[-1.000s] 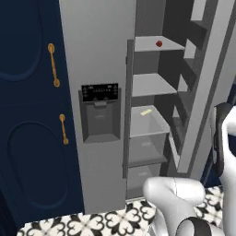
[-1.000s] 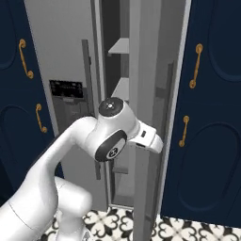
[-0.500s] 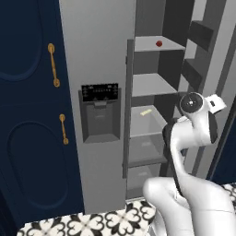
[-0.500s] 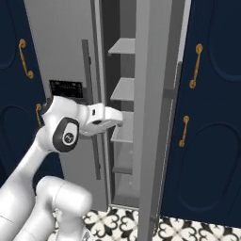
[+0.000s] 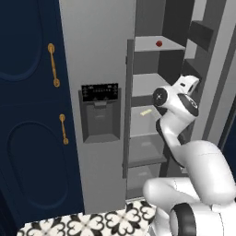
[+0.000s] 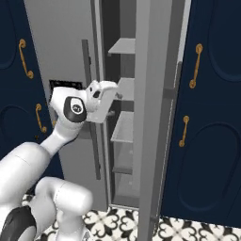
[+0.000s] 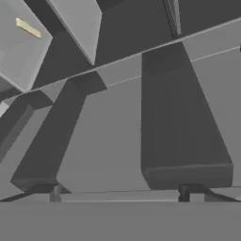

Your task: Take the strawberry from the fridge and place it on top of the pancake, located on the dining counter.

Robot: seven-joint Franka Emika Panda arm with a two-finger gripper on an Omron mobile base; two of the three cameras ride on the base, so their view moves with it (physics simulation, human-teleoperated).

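Note:
The grey fridge (image 5: 97, 55) stands with its right door open and its grey shelves bare to view. A tiny red strawberry (image 5: 159, 43) sits on the upper shelf (image 5: 156, 46). My white hand (image 5: 188, 84) hangs in the opening, below and to the right of the strawberry and well apart from it. In the hand view my gripper (image 7: 121, 192) is open, its fingertips (image 7: 55, 191) set wide with nothing between them, and it faces dark grey door bins (image 7: 183, 132). Seen from the right, the gripper (image 6: 114, 94) reaches toward the inside of the open door. The pancake and the dining counter are out of view.
Navy cupboards with gold handles flank the fridge (image 5: 27, 115) (image 6: 212, 117). The open door's edge (image 6: 155, 117) stands close to the right of the hand. A small yellow item (image 5: 145, 112) lies on a middle shelf. Patterned tiles (image 5: 92, 223) cover the floor.
The arm has swung up and in toward the fridge opening. The hand moved from low in front of the door edge to the height of the middle shelves. The strawberry has not moved.

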